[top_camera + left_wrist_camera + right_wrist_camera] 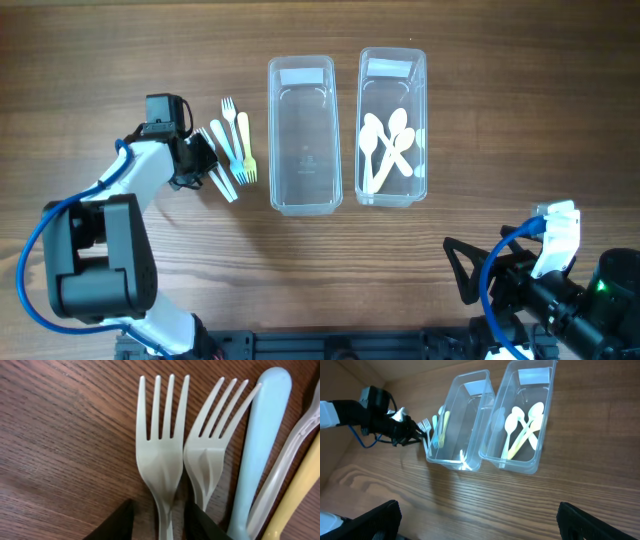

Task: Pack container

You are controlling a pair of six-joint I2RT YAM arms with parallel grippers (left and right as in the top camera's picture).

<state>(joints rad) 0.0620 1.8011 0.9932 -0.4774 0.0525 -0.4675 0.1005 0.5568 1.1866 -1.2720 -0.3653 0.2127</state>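
Observation:
Several plastic forks (235,150) lie in a row on the table, left of two clear containers. The left container (301,150) holds nothing; the right container (424,120) holds white spoons (388,145). My left gripper (208,160) sits low over the forks' left end. In the left wrist view its black fingertips (117,522) straddle the neck of a white fork (161,455), open, with a gap on the left side. A second white fork (207,465) lies beside it. My right gripper (480,525) is wide open over bare wood at the front right.
Beside the two white forks lie a blue handle (260,445), a clear handle (290,460) and a yellow handle (300,490). The right wrist view shows both containers (452,455) and the spoons (520,427) ahead. The right arm (560,270) sits at the table's front right.

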